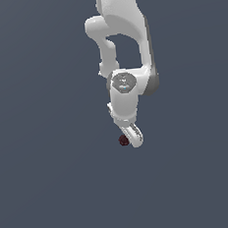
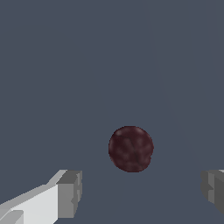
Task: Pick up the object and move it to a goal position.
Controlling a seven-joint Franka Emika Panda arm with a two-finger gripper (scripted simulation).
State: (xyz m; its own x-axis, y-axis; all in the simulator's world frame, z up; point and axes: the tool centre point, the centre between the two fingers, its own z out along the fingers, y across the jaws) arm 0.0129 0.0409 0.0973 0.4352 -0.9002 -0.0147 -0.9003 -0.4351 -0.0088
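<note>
While my arm [image 1: 124,46] hangs down from the top of the exterior view, my gripper [image 1: 131,136] sits low over the plain grey-blue counter [image 1: 49,191], with its fingers spread wide and holding nothing. In the wrist view, one grey finger pad [image 2: 70,194] and the other [image 2: 213,190] stand well apart, and the dark maroon mottled ball [image 2: 131,148] lies on the counter ahead of the gap between them, touching neither. In the exterior view the ball [image 1: 123,140] shows just beside the gripper's tip, on the exterior view's left of it.
</note>
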